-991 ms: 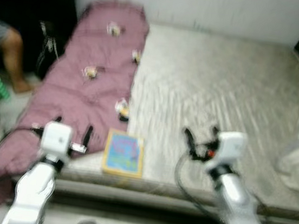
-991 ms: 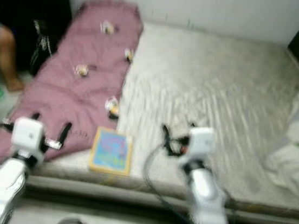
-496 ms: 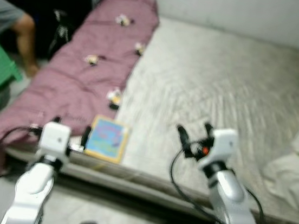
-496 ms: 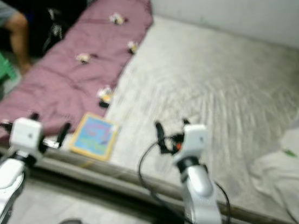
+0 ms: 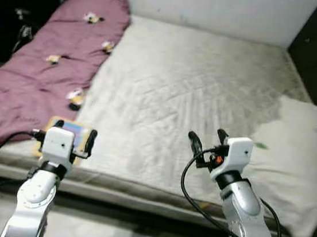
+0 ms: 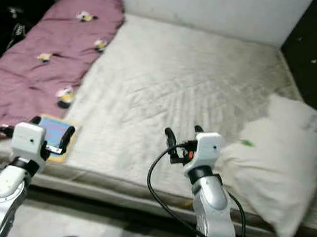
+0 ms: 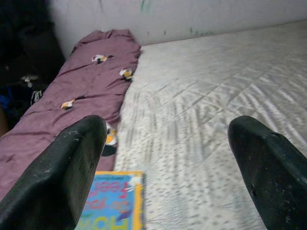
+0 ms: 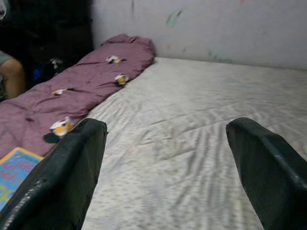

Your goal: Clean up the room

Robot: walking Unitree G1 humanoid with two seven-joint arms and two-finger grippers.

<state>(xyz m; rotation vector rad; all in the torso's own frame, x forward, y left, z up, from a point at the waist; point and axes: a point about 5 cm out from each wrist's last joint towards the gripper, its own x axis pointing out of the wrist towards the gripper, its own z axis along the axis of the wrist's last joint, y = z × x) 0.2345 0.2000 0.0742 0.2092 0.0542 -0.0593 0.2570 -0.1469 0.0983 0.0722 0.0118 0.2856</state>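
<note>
Colourful book [image 6: 55,133] lies flat at lower left of frame, on the bed [image 6: 167,91] edge beside the purple quilt [image 6: 34,68]. Left gripper [image 5: 73,137] hovers just before it, jaws wide, empty. Right gripper [image 5: 207,142] mid-frame, jaws apart, empty. Pillow [image 6: 280,162] at right
</note>
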